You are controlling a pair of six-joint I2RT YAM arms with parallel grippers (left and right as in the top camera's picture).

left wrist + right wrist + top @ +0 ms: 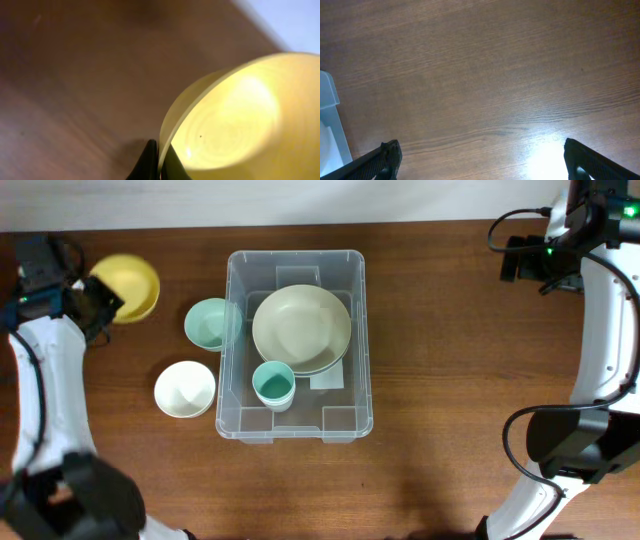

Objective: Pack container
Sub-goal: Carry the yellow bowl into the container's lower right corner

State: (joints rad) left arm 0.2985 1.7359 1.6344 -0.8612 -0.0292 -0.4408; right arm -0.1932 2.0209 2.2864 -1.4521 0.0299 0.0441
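As I look down from the overhead camera, the container (239, 420) sits at the middle of the table (450, 380), its long sides running near to far. Inside it a wide cream bowl (301, 330) fills the far half, and a teal cup (272, 385) stands upright just near of it, touching its edge. I can make out a white label (328, 380) on the base, partly under the cream bowl.

Left of the container, a teal bowl (206, 323) sits right against the wall; I cannot tell whether they touch. A white bowl (184, 388) lies nearer to me, a little apart from the wall.

My left gripper (100, 300) is at the far left corner, clamped on the near-left rim of a yellow bowl (132, 285). On the blurred left wrist feed I see one dark finger on each side of that rim (167, 120).

My right gripper (480, 157) hangs over bare wood at the far right, fingers spread wide apart and holding nothing. Its wrist feed catches only a corner of the container at the left edge.
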